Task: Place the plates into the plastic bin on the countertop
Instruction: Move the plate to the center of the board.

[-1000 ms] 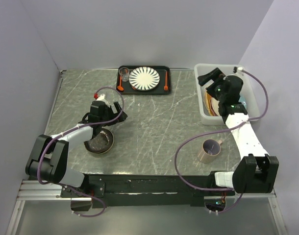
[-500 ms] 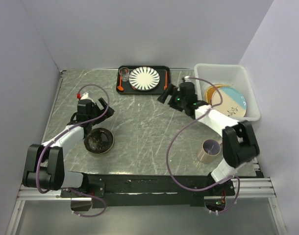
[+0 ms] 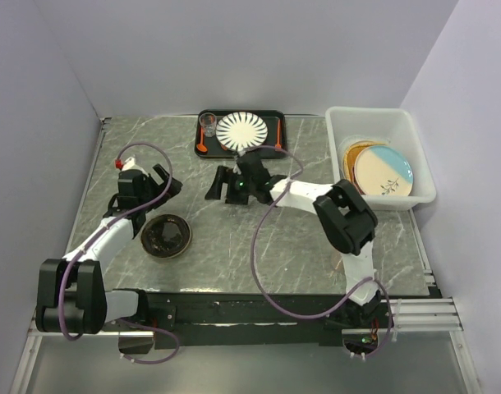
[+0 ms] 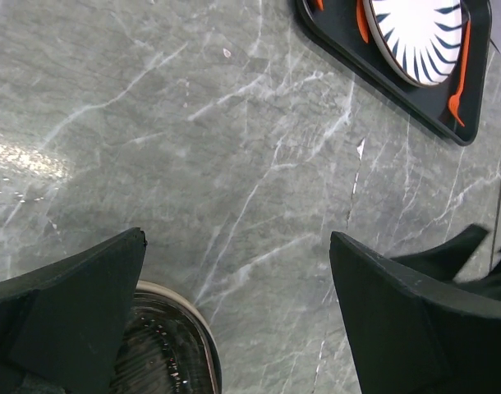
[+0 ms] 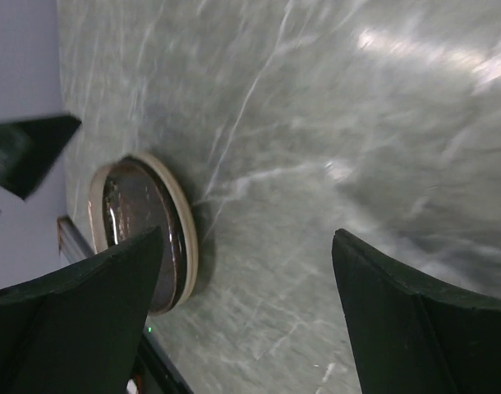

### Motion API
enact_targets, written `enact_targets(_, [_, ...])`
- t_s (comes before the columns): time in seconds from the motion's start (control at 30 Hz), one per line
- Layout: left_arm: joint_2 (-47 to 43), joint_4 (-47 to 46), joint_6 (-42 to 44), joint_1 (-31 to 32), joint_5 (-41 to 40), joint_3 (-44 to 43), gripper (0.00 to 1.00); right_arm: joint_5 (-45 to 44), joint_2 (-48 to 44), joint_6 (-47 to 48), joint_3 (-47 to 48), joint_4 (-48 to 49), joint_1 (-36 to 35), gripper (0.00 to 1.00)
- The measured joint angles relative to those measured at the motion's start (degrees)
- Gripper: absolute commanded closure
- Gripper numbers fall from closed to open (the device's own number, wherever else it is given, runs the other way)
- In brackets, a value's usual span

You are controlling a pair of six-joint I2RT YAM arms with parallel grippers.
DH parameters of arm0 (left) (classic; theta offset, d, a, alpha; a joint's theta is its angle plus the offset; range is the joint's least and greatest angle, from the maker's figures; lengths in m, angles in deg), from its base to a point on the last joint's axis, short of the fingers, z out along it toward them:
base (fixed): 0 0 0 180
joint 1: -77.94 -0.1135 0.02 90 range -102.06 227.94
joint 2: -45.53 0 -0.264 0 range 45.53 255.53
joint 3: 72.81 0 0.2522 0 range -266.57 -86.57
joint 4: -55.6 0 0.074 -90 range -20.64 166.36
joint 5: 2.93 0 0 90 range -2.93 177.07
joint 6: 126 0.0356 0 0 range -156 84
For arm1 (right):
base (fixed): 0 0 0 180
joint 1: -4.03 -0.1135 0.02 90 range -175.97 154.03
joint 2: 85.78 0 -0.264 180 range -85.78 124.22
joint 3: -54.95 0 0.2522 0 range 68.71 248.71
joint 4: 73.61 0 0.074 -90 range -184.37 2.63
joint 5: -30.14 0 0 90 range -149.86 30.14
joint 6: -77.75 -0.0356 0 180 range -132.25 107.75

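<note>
Right wrist view first: your right hand point(image 5: 246, 236) has its two black fingers point(image 5: 78, 316) spread wide, with only bare tabletop point(image 5: 333, 98) between them and nothing gripped. Just beyond one finger lies the dark brown plate point(image 5: 140, 222), round with a pale rim, flat on the tabletop and untouched by the hand. The picture is blurred, so its pattern does not read. From above, this hand sits over the middle of the tabletop with its arm stretched across from the right. The plate lies to its left and nearer the arm bases.

Your left hand point(image 3: 165, 181) is over the left part of the tabletop, just behind the same plate. Its fingers stand apart too, holding nothing. In its wrist view the plate's rim shows at the bottom edge beside one finger.

Further out, the plastic bin point(image 3: 370, 112) stands at the far right corner, well apart from both hands. It holds a stack of plates point(image 3: 351, 156). The pale blue-cream plate with a leaf sprig point(image 3: 383, 172) lies on top, with tan and orange-brown edges showing under its left side. You cannot tell how many lie beneath.

At the far edge a black tray point(image 3: 269, 148) carries a white plate with dark stripes point(image 3: 242, 130), a small glass point(image 3: 208, 123) and orange cutlery point(image 3: 278, 139).
</note>
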Motion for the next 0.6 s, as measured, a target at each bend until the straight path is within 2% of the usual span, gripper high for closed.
enact_targets(0.4, [0.0, -0.2, 0.0, -2.6, 2.2, 1.0, 0.01, 7.6, 8.3, -1.9, 7.1, -0.2, -8.4, 0.16])
enact_targets(0.53, [-0.3, -0.3, 0.0, -3.0, 2.8, 1.2, 0.01, 8.6, 10.1, -2.1, 8.3, -0.6, -9.6, 0.21])
enact_targets(0.6, [-0.4, -0.5, 0.0, -3.5, 3.1, 1.4, 0.01, 8.9, 11.0, -2.3, 8.8, -0.8, -9.9, 0.27])
